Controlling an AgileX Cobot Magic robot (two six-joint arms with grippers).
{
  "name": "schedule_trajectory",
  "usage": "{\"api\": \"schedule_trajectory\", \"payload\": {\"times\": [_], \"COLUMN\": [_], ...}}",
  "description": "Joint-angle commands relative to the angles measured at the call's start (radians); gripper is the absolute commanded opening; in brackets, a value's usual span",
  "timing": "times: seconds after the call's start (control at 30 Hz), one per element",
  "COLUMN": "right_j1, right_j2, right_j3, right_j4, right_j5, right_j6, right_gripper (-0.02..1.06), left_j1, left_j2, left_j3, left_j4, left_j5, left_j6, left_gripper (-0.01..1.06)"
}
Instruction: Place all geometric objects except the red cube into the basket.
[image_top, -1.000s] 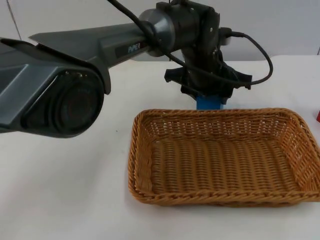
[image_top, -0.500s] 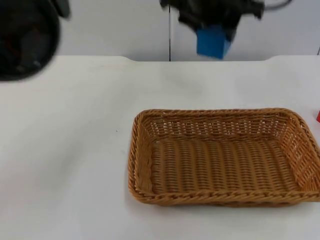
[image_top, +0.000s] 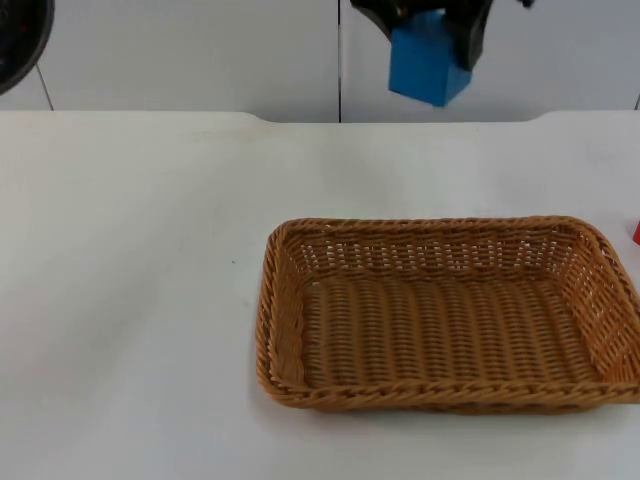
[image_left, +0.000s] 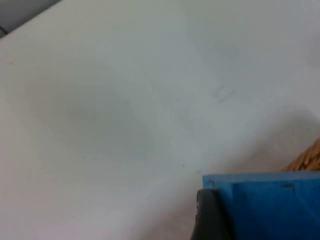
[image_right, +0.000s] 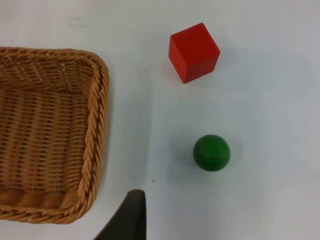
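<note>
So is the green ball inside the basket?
No, the green ball sits on the white table, apart from the basket.

Bench (image_top: 130, 300): white, smooth top, spreading wide under me and running back to the wall.
Bench far edge: a shallow step near the middle, where it meets the wall.
Wall (image_top: 190, 50): pale grey partition (image_top: 560, 60) panels, one dark vertical seam (image_top: 339, 60) between them.
Light: even and soft, faint shadows on the white top.
</note>
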Motion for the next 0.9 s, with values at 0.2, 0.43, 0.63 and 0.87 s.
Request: {"api": "schedule_trajectory", "payload": {"times": [0.2, 0.43, 0.63, 0.87], "right_j1": [-0.007, -0.007, -0.007, -0.007], "right_j2": [-0.004, -0.004, -0.004, -0.004], "right_j3": [0.002, 0.002, 0.002, 0.002], "right_j4": [-0.009, -0.007, -0.007, 0.001], "right_j5": [-0.008, -0.008, -0.007, 0.0], "right_j6": [0.002, 0.0, 0.003, 0.002], "right_gripper": [1.05, 1.05, 1.05, 1.05], "left_j1": [-0.01, -0.01, -0.01, -0.005], "left_j2": [-0.072, -0.177, -0.275, -0.417], "left_j3": [0.122, 0.251, 0.456, 0.751], "left_j4": [-0.004, 0.006, -0.022, -0.029], "left_j5": [0.002, -0.025, -0.147, -0.297], "left_j6": [0.039, 0.073, 0.092, 0.092], "left_gripper": [0.0, 0.0, 0.0, 0.0]}}
